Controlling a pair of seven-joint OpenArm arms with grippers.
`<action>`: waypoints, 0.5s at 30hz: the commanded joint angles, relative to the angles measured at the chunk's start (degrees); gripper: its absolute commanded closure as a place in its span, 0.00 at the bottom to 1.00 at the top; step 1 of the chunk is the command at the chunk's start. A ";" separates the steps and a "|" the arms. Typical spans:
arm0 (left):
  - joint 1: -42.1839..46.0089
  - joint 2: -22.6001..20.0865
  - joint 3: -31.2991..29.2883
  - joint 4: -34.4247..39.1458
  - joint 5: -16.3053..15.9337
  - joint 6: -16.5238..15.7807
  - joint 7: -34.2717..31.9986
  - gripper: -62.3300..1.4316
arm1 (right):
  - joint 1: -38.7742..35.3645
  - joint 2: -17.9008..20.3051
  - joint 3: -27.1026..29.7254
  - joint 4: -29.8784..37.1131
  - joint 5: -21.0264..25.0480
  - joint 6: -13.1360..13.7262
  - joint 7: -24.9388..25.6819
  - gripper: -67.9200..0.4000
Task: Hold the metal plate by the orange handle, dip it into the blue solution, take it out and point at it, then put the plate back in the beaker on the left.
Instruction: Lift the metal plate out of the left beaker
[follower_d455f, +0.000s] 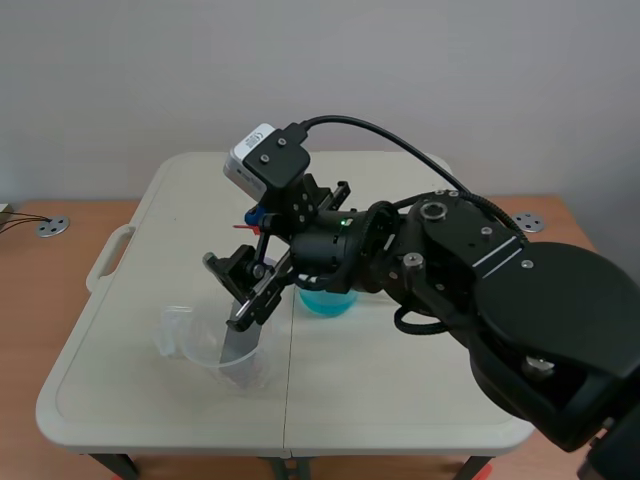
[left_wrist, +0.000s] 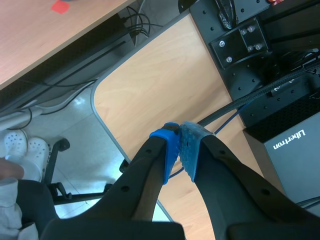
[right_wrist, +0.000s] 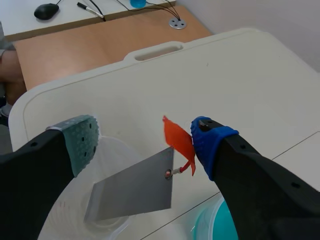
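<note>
The right hand (right_wrist: 145, 140) is open. Its grey-green pad (right_wrist: 82, 140) and its blue pad (right_wrist: 210, 142) stand wide apart, and nothing is pressed between them. Between the two fingers and a little lower is the plate (right_wrist: 135, 192). It stands tilted in the clear beaker (right_wrist: 57, 220), with the lower edge inside and the upper corner above the rim. The orange handle (right_wrist: 177, 140) is fixed at this upper corner by a small pin. It is just beside the blue pad, and I cannot tell if they touch.

I judge the plate to be thin, stiff and light, with a smooth face that would slip between soft pads. The handle is the place to take hold, with the pads closing on its two flat sides. As it is small and joined at one point only, the plate may swing under it. The beaker looks thin and light, so a push from the plate could tip it.

In the scene view the beaker is at the lower left of the middle, and the blue solution (follower_d455f: 325, 300) is just to its right, half hidden by the arm. Both stand on the white table (follower_d455f: 380, 390).

The left hand (left_wrist: 180, 145) is closed on nothing and hangs away from the table.
</note>
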 joint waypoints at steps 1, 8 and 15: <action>-0.02 0.24 0.00 0.98 -0.37 -0.07 -0.37 0.95 | 1.14 -0.17 -0.11 0.90 1.53 -0.52 -0.04 0.44; -0.02 0.24 0.00 0.98 -0.37 -0.07 -0.37 0.95 | 1.14 -0.17 -0.11 0.90 3.76 -0.83 -0.63 0.54; -0.02 0.24 0.00 0.98 -0.37 -0.07 -0.37 0.95 | 1.14 -0.15 -0.11 0.90 4.07 -0.81 -0.61 0.79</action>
